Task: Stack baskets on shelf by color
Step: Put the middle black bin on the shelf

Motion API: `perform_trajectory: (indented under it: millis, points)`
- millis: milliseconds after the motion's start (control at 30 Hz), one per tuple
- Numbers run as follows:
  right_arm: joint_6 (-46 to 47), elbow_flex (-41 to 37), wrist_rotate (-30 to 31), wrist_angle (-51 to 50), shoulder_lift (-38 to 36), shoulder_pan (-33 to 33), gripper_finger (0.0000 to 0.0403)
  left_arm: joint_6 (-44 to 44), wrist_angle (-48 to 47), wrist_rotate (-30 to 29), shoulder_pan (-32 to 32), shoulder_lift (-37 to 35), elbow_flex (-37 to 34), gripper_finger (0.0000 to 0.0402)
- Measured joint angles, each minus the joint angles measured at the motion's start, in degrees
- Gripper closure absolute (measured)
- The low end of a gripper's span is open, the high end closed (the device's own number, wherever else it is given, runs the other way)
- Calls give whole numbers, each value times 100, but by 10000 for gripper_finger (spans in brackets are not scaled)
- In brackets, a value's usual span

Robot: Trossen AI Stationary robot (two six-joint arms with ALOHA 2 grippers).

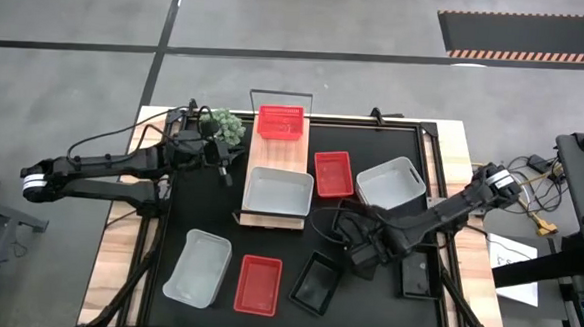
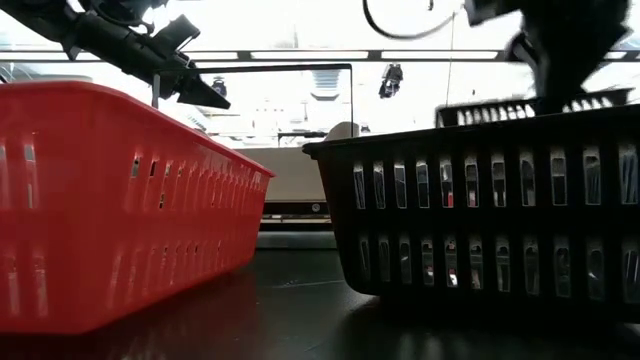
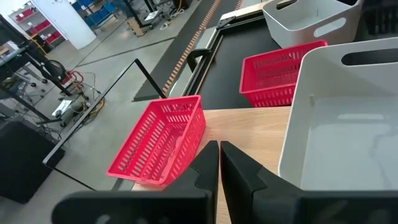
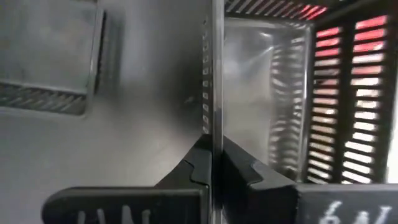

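Black tabletop (image 1: 286,283): a light-wood shelf (image 1: 278,158) is laid along its middle, with a thin dark wire frame at the far end.

On the shelf: a white basket (image 1: 277,192) is set at the near end; a red basket (image 1: 280,123) sits at the far end, seen tilted in the left wrist view (image 3: 163,140).

Beside the shelf, to the right: a red basket (image 1: 333,174), then a larger white basket (image 1: 391,184).

Along the table's near edge: a white basket (image 1: 198,268), a red basket (image 1: 260,284) and a black basket (image 1: 317,283) are lined up from left to right. Another black basket (image 1: 415,275) is noted toward the right edge.

Right gripper (image 4: 212,163): lifting a black basket (image 1: 360,242) right of centre; its fingers are pressed together on the thin basket wall (image 4: 213,74), one either side.

Left gripper (image 3: 219,163): held closed and empty over the shelf's left edge, close to a green ball plant (image 1: 227,128).
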Motion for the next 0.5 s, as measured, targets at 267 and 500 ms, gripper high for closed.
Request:
perform_trajectory:
  millis: [267,500]
  points:
    - [-1567,1038,357,-424,0,-773,394,106,13,0,0,0,0,402]
    - [-3117,1525,357,-532,2,-1697,394,109,15,0,0,1,0,402]
